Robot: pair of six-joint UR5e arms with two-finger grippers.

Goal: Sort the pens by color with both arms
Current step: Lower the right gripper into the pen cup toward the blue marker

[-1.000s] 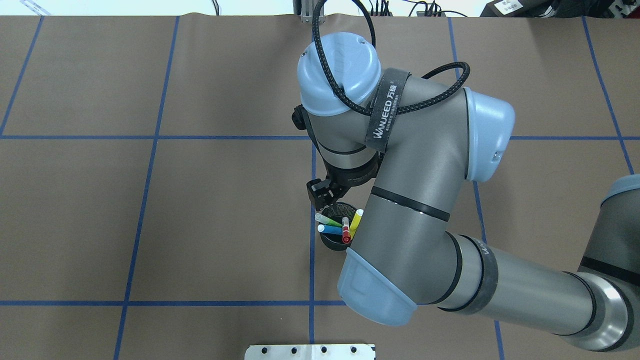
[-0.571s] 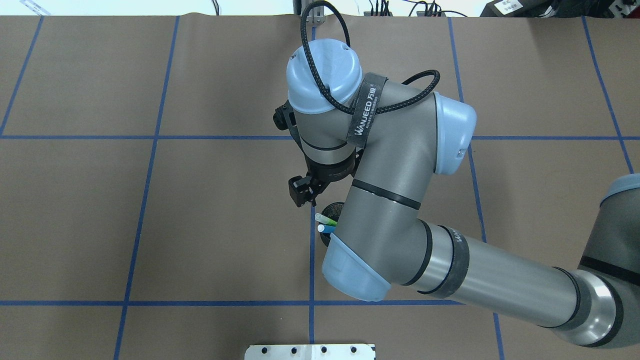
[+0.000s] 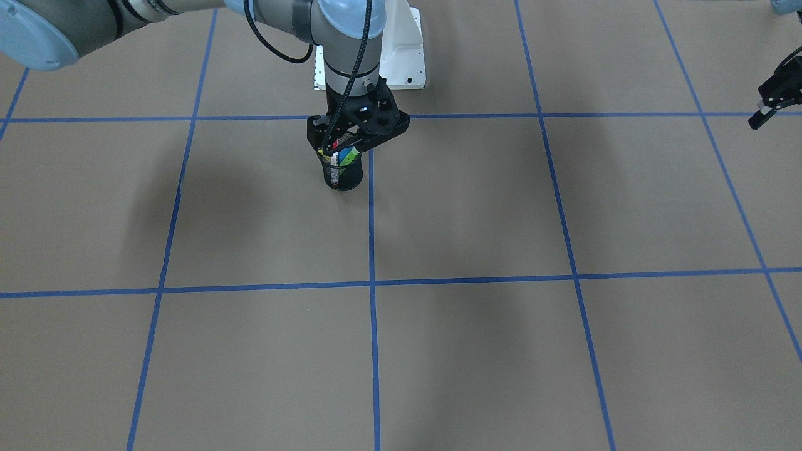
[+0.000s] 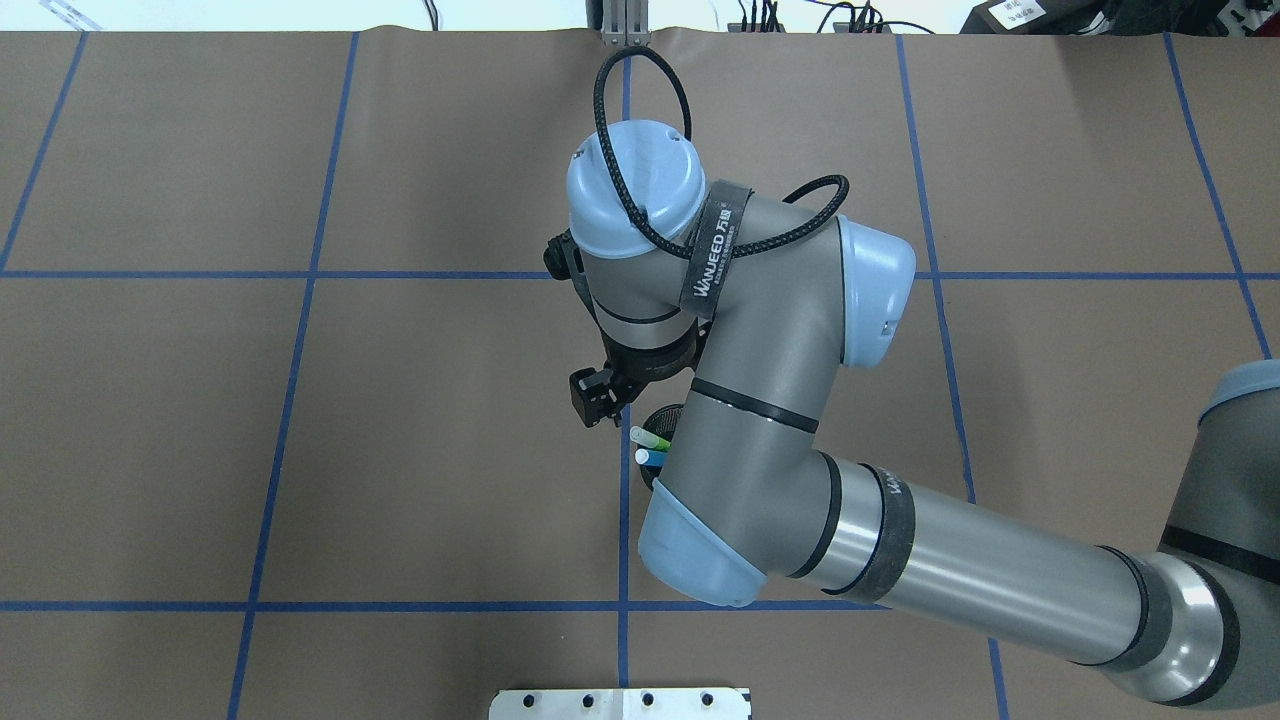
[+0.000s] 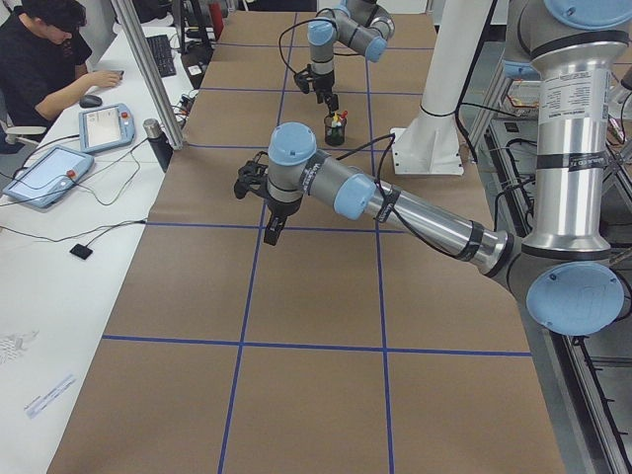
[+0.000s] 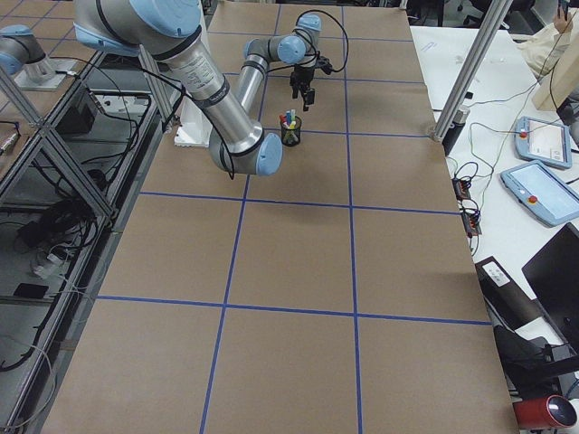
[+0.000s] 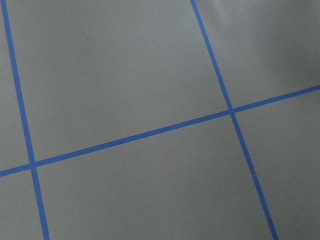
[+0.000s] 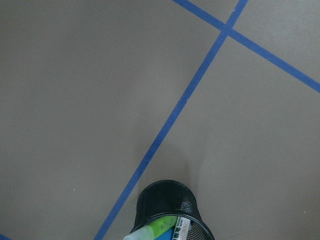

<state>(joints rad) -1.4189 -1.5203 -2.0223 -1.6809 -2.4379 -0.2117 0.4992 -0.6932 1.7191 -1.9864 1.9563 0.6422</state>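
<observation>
While the right hand [image 3: 351, 128] hangs just over the pens [image 3: 341, 155] leaning in the mesh cup [image 3: 342, 176], its fingers spread wide open, a skewed descent could topple the cup; the left hand [image 3: 774, 103], its spread impossible to tell, sits well apart.

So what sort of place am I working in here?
Most likely a robotics lab workcell: a brown table taped into blue squares, teach pendants on a side desk, a person seated there.

A black strap [image 4: 715, 245] on the right arm [image 4: 780, 340] reads "WANJEED".
</observation>
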